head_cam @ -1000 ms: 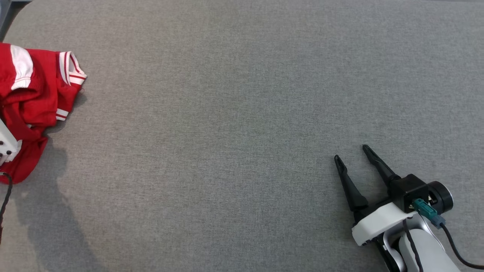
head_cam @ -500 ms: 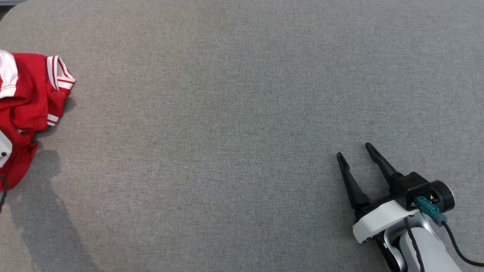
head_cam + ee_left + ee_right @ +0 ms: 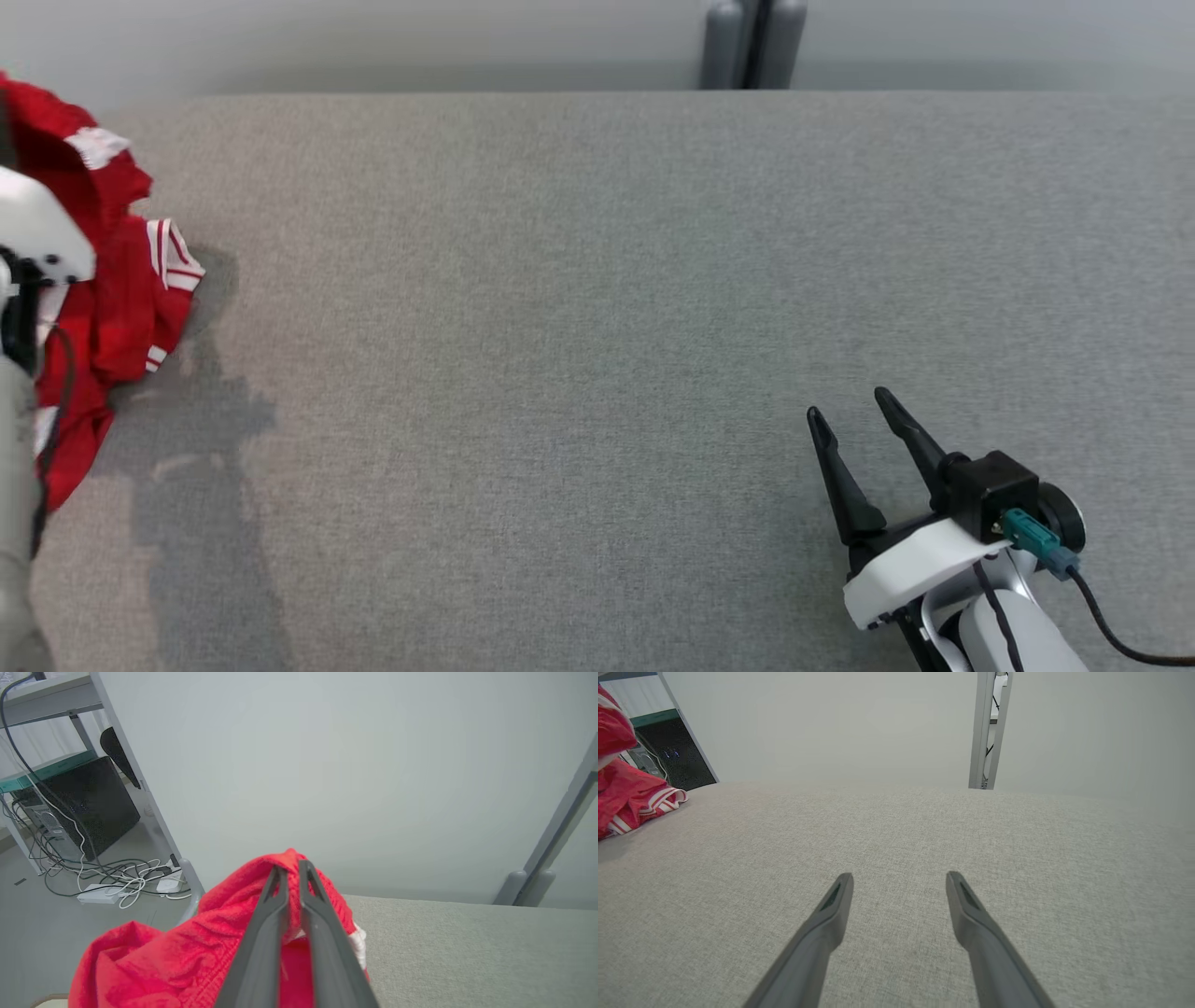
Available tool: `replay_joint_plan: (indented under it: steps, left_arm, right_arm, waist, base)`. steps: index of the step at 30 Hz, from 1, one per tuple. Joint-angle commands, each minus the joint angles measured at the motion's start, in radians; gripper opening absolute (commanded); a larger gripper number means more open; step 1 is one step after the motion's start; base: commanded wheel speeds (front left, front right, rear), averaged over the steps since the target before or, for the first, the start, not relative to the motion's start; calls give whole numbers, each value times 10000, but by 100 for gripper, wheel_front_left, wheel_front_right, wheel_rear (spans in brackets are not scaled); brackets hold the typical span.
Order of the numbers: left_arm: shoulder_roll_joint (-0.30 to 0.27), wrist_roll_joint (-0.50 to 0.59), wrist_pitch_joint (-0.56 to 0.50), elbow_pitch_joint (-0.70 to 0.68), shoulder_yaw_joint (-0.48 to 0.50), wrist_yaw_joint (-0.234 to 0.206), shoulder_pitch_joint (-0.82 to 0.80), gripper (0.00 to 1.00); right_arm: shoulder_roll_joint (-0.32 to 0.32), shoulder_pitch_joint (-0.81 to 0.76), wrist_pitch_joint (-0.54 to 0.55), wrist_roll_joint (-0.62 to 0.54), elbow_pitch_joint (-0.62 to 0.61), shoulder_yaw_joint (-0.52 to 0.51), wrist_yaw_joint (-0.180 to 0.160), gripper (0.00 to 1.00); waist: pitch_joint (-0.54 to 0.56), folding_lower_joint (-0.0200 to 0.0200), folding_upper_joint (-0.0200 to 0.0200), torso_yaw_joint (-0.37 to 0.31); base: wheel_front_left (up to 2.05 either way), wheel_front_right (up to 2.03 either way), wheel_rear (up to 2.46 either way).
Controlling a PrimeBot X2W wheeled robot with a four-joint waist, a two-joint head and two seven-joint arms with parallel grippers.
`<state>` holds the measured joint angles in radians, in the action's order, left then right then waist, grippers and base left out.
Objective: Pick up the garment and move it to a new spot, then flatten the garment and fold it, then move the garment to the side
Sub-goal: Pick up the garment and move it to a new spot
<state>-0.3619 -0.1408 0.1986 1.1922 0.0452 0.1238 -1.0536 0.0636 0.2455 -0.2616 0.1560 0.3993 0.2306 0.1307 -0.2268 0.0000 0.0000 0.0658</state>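
Since the garment (image 3: 121, 308) must go to a new spot, my left gripper (image 3: 292, 868) is pinched nearly closed on a red fold, raised over the left edge of the table (image 3: 597, 327), hem touching it; my right gripper (image 3: 848, 405) hovers wide and empty over its near right

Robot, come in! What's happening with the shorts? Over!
Left claw shut on red shorts. Right claw open over table. Shirt bunched at left end. Nothing blocking.
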Motion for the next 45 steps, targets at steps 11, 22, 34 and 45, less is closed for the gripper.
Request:
replay_joint_plan:
  steps: [11, 22, 34, 45]
  left_arm:
    - [2419, -1139, 488, -746, -2064, 64, 803, 0]
    - [3109, -4510, 410, -3202, -6200, 66, 2849, 0]
    - [3079, -6623, 638, -3988, -9277, -917, 3593, 100]
    - [2456, -4830, 665, -4597, -6833, -1841, 5266, 100]
  right_arm:
    - [-110, -569, -50, 448, 80, -269, 1, 100]
    - [-93, -886, -50, 774, 164, -102, 1, 100]
    - [-103, -1044, -51, 783, 278, -188, 1, 100]
    - [-97, -1096, -51, 812, 239, -376, 1, 100]
  waist:
    - [1097, 0, 0, -900]
    - [1639, 0, 0, -1769]
    - [1855, 0, 0, -1989]
    - [2096, 0, 0, -1460]
  base:
    - [0, 0, 0]
    - [0, 0, 0]
    - [0, 0, 0]
    - [0, 0, 0]
